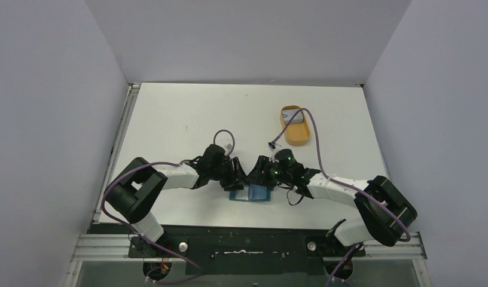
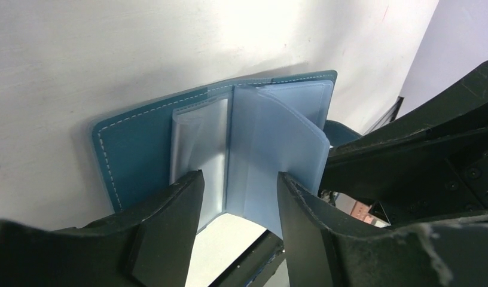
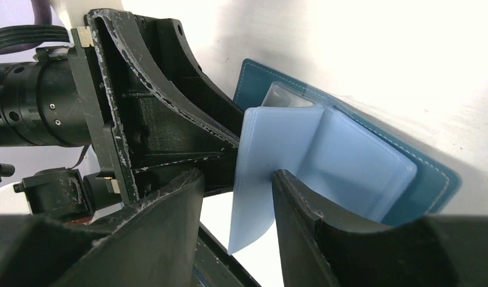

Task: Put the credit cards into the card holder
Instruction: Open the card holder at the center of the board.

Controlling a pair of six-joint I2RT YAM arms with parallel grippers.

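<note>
Card holder (image 1: 250, 194) lay spread open at the near middle of the surface (image 1: 188, 113), teal cover down, with its clear sleeves (image 3: 349, 161) fanned upward between the two tools. Left tool (image 2: 240, 179) stood over the sleeves by the spine with its jaws parted, gripping nothing. Right tool (image 3: 237, 176) was parted too; one sleeve leaf rose in the gap and brushed one jaw without being pinched. The credit cards (image 1: 293, 117) seemed to sit in the orange tray (image 1: 298, 140) at the far right, well apart from the holder, and neither tool carried one. The step in hand looked like readying a pocket. To do it well, one tool needed to pin the cover flat while the other lifted a single leaf rather than the whole bunch. The film looked limp and slick, so a light, square pinch near its free edge would have served best.
</note>
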